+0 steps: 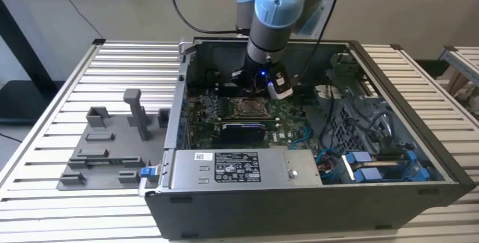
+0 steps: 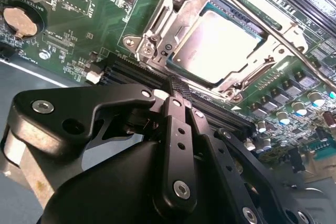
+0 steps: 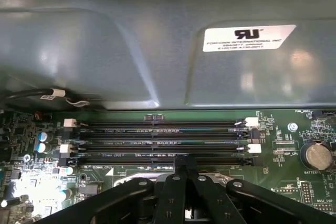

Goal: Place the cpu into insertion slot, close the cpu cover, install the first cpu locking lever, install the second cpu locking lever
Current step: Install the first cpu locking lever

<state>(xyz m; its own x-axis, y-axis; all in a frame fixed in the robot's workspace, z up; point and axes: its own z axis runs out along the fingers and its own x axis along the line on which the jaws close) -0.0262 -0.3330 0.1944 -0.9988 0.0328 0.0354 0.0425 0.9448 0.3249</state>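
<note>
Matte black gripper (image 2: 178,86), its ribbed fingers pressed together, hovers just beside the insertion slot (image 1: 249,107). There the smooth silver-tan cpu (image 2: 218,45) lies framed by the stamped-steel cpu cover (image 2: 157,22). Beyond is the grey case wall (image 3: 131,51), bearing a white printed label (image 3: 249,38).

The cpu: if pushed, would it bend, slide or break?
Probably stiff: the cpu is a flat metal-topped slab. It likely wouldn't slide, since the cpu cover frames its edges. Its smooth top looks slippery.
</note>
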